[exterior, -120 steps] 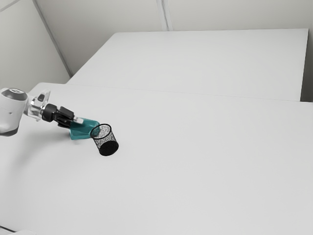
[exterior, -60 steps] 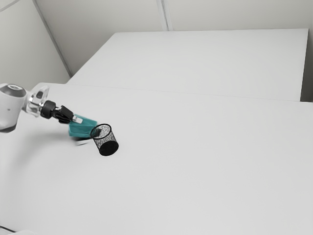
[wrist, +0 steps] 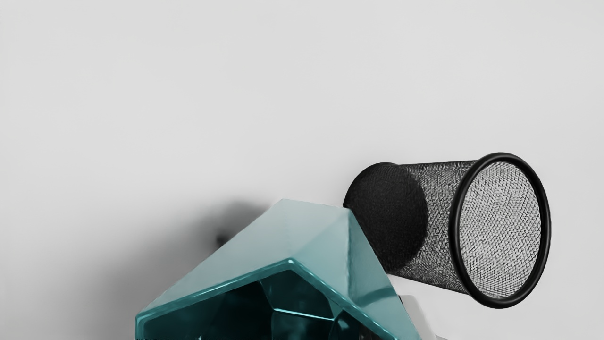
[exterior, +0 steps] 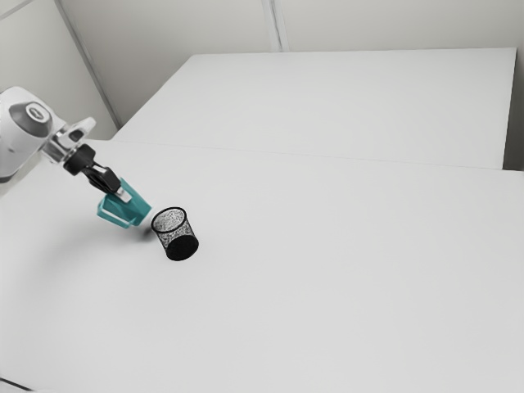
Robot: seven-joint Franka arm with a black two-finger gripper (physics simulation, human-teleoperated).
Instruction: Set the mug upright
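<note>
Big plain white rectangular table here, with another flat white surface just beyond it. Past both there are pale grey walls, one with a thin upright seam. Light's pretty soft, tbh, blurry grey shadow on the table.

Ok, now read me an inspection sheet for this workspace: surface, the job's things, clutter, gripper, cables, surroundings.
Surface: pale, smooth table; soft shadow near the mug, no spills seen.
Job's things: teal mug, tilted in the grip, not yet upright; appears raised off the table.
Clutter: black mesh cup, standing open end up, close beside the mug.
Gripper: black two-finger gripper, shut on the mug's wall near its rim.
Cables: none certain; a thin dark line at the exterior view's lower left can't be identified.
Surroundings: plain pale walls behind; no people seen.
</note>
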